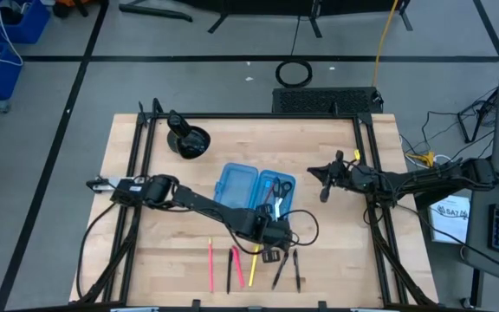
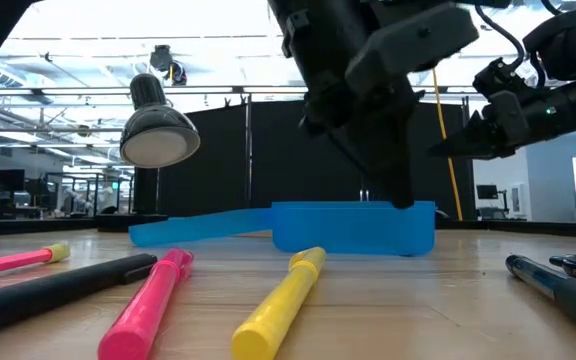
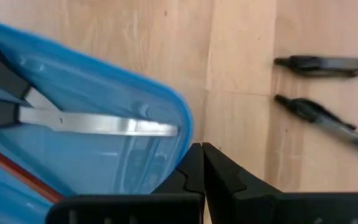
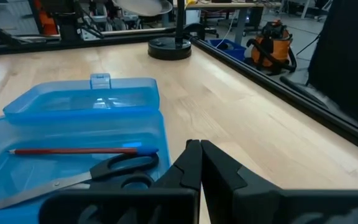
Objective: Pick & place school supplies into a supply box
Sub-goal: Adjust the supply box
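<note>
Blue supply box behind pink and yellow markers, dark arm above.

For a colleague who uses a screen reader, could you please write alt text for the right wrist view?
An open translucent blue supply box lies on the wooden table, holding dark-handled scissors and a red pencil. The right gripper is in the foreground beside the box, its fingers shut and empty. A black round lamp base stands at the far table edge.

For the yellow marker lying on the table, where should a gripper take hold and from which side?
Probably mid-barrel on the yellow marker, coming straight down from above with fingers across its width. It lies flat on the table, and the pink marker lies close alongside, so the fingers have least room there.
</note>
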